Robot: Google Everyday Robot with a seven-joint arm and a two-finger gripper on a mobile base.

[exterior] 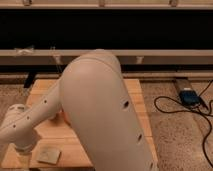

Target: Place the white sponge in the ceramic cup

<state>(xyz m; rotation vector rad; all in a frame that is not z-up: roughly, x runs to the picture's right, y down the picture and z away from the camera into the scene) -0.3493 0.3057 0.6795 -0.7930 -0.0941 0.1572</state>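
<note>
The white sponge point(48, 155) lies flat on the wooden table point(136, 92) near its front left corner. My gripper point(23, 159) hangs at the bottom left edge of the view, just left of the sponge and low over the table, open with nothing in it. My bulky cream arm point(100, 115) fills the middle of the view. Only a sliver of the orange dish point(63, 117) shows behind the arm. The ceramic cup is hidden.
A dark shelf unit with pale rails point(150, 52) runs along the back behind the table. On the floor to the right lie a black cable point(172, 107) and a small power box point(190, 96).
</note>
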